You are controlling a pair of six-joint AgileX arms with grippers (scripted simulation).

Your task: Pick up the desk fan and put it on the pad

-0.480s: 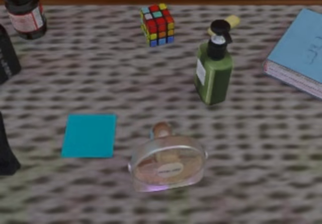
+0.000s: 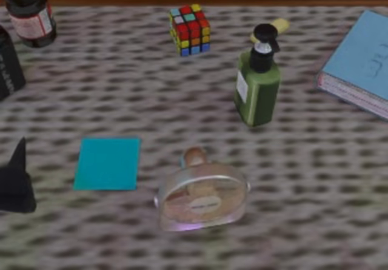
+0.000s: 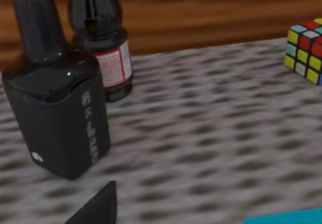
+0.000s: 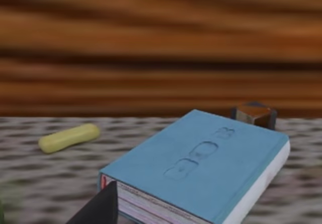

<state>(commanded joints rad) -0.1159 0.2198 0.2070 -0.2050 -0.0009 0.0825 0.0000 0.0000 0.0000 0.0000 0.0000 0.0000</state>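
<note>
Desk fan [image 2: 202, 198] lies nearest in the top view, on the patterned bench [image 2: 303, 179], about midway across, with its rounded silvery-pink cage toward the camera and its small tan knob stand pointing away. Nothing holds it. Just beside it on the left, but apart from it, the pad [image 2: 107, 163] lies flat, a thin teal-blue rectangle with nothing on it.

At the left edge, near the pad, the left gripper [image 2: 15, 185] shows only as a dark pointed shape above the bench; whether its fingers are wide or narrow I cannot tell. The right gripper is outside the top view; its wrist view shows only one dark tip, so its fingers I cannot tell either.

Farther back, a green pump bottle [image 2: 257, 85] stands right of the middle, with a small yellow piece [image 2: 277, 26] behind it. A light-blue book [image 2: 359, 64] lies at the right edge. A colourful cube [image 2: 190, 29] sits at the far middle. A black square-bodied bottle and a dark bottle [image 2: 27, 12] stand at the far left.
</note>
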